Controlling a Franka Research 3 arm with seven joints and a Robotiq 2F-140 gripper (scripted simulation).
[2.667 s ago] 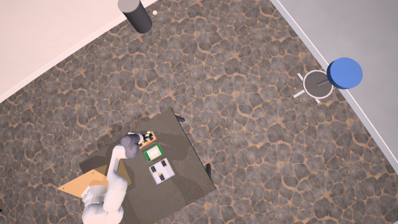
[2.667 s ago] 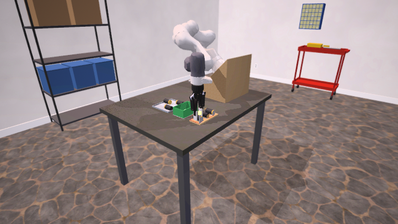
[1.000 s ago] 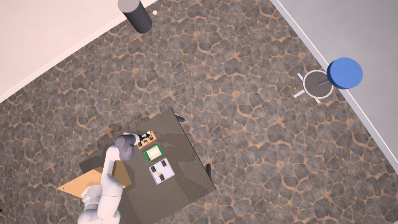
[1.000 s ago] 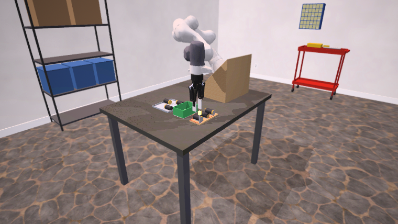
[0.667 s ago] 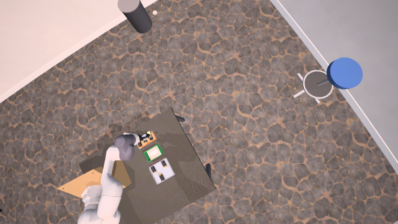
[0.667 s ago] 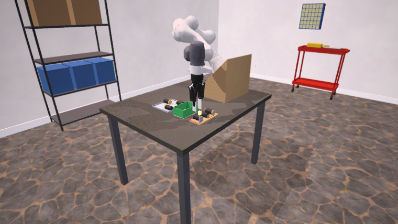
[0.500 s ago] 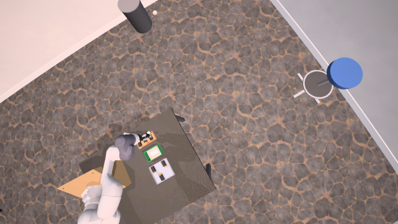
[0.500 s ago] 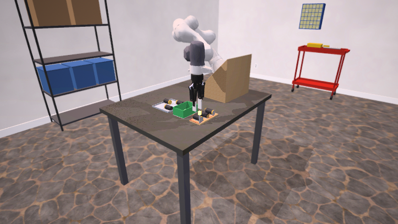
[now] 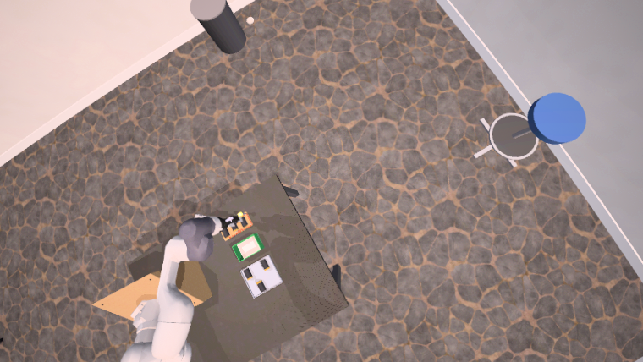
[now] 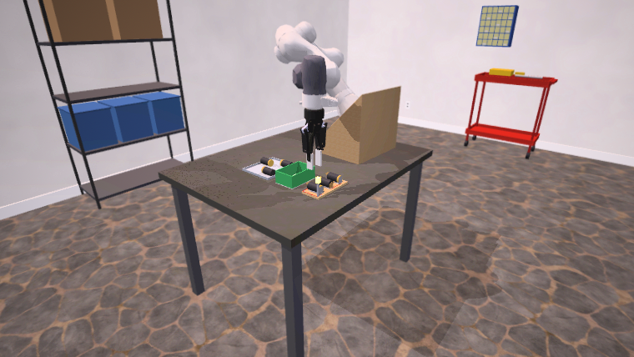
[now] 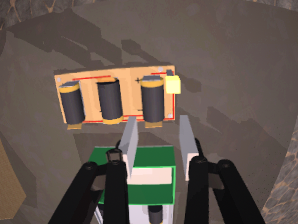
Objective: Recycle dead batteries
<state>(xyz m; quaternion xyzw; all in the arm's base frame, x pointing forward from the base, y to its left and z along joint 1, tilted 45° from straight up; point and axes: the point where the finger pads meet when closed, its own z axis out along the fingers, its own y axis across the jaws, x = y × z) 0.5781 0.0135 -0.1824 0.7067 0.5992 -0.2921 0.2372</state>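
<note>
Inspecting from my remote station, I am finding the pincer [image 9: 230, 220] [image 10: 314, 165] [image 11: 158, 127] standing partly open, gripping nothing, its fingers pointing down toward the bench [image 9: 305, 270] [image 10: 221, 190] [image 11: 225, 100]. The battery holder [image 9: 250, 221] [image 10: 336, 188] [image 11: 132, 92] is lying nearby, seating three batteries [image 9: 244, 222] [image 10: 314, 186] [image 11: 152, 102] side by side; the middle one is facing opposite to its neighbours, presumably to complete the series circuit. At its end, the bulb [image 9: 240, 214] [image 10: 318, 179] [image 11: 173, 85] is showing bright yellow, so I am judging it lit. Beyond, the green recycling box [image 9: 236, 253] [image 10: 290, 178] [image 11: 150, 195] is standing upright between holder and tray [image 9: 263, 275] [image 10: 257, 170] [image 11: 137, 212], probably for short transfers; I am seeing no battery inside. The tray is carrying the other three batteries [image 9: 264, 264] [image 10: 267, 161] [image 11: 156, 215]. Neither dead cell is identifying itself by appearance, so I am considering disposal outstanding and advising testing before discarding any.

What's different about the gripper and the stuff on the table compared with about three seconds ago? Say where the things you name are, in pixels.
The gripper [image 9: 230, 220] [image 10: 314, 164] [image 11: 158, 127] rose away from the battery holder [image 9: 238, 232] [image 10: 338, 188] [image 11: 132, 95]; it's now open with nothing between its fingers. The green box [image 9: 236, 255] [image 10: 287, 178] [image 11: 150, 194] and tray [image 9: 267, 279] [image 10: 254, 169] [image 11: 142, 214] stayed put, the bulb [image 9: 240, 215] [image 10: 318, 179] [image 11: 173, 85] yellow.
</note>
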